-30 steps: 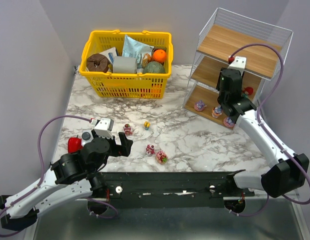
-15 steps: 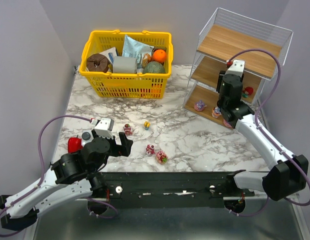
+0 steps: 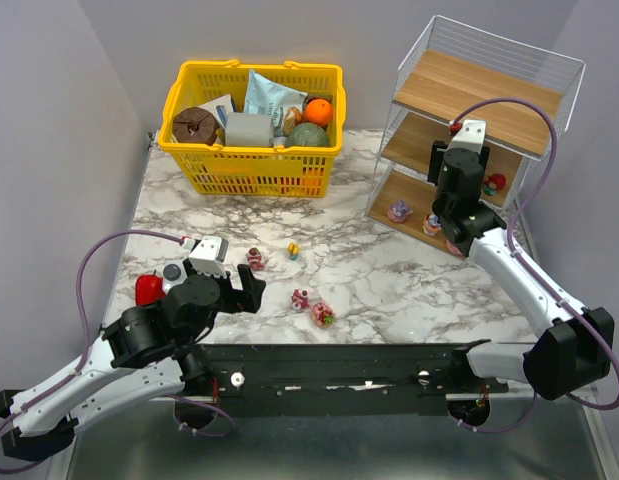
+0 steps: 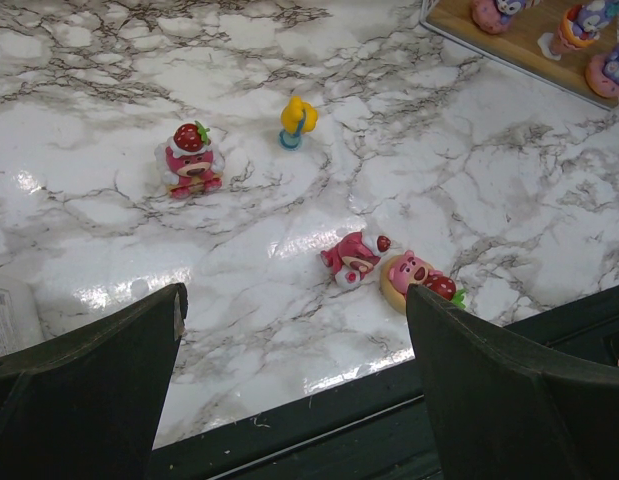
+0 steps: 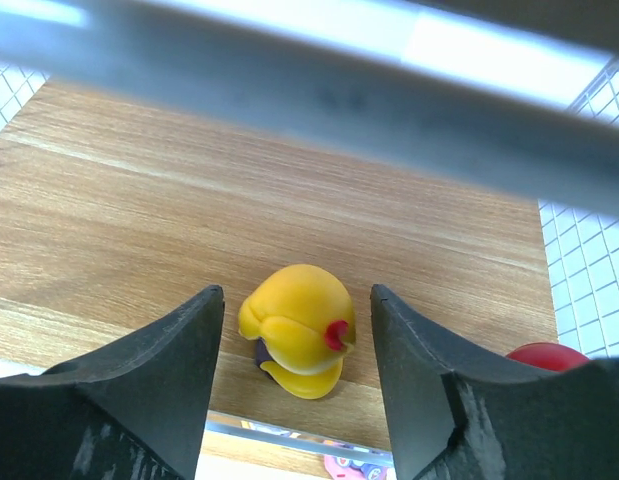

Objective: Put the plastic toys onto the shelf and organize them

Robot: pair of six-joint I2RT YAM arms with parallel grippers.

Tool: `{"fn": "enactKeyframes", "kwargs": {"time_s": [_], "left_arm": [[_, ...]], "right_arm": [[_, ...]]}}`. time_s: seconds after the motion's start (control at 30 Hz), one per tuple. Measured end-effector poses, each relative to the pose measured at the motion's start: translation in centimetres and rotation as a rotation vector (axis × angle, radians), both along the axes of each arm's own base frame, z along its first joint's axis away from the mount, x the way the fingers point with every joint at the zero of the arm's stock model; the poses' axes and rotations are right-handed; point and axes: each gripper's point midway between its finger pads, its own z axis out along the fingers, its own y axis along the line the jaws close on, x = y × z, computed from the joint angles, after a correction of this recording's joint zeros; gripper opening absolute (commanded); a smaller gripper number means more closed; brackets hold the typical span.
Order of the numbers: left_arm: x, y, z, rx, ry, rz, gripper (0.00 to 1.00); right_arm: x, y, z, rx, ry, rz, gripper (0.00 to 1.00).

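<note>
The wire shelf (image 3: pixel 467 88) stands at the back right. My right gripper (image 5: pixel 294 310) is open inside its middle tier (image 5: pixel 289 190). A yellow duck toy (image 5: pixel 297 328) sits on the board between the fingers, with a gap on each side. A red toy (image 3: pixel 497 182) stands to its right. Three purple-pink toys (image 3: pixel 398 211) sit on the bottom board. On the table are a pink bear (image 4: pixel 191 158), a small yellow toy (image 4: pixel 297 120) and two pink toys (image 4: pixel 354 256) lying together. My left gripper (image 4: pixel 294 300) is open and empty near the front edge.
A yellow basket (image 3: pixel 251 165) full of items stands at the back. A red pepper-like object (image 3: pixel 146 289) and a white bottle with a grey cap (image 3: pixel 172 273) lie beside my left arm. A black rail (image 3: pixel 339 360) runs along the table's front edge.
My right gripper has stayed almost in place in the middle tier of the shelf. The left arm and the toys on the table have not moved.
</note>
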Motion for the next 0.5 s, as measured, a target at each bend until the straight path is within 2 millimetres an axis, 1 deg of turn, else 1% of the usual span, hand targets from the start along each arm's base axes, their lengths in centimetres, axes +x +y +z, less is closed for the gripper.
{"fn": "enactKeyframes", "kwargs": {"time_s": [0.23,0.33,0.5], "left_arm": [[0.0,0.0,0.0,0.000,0.000,0.000,0.99],[0.0,0.0,0.0,0.000,0.000,0.000,0.99],[0.0,0.0,0.0,0.000,-0.001,0.002,0.99]], "right_arm": [[-0.2,0.3,0.0,0.011,0.002,0.019,0.74],[-0.7,0.5,0.3,0.028,0.005,0.041,0.78],[-2.2,0.9,1.1,0.086,0.012,0.078,0.79]]}}
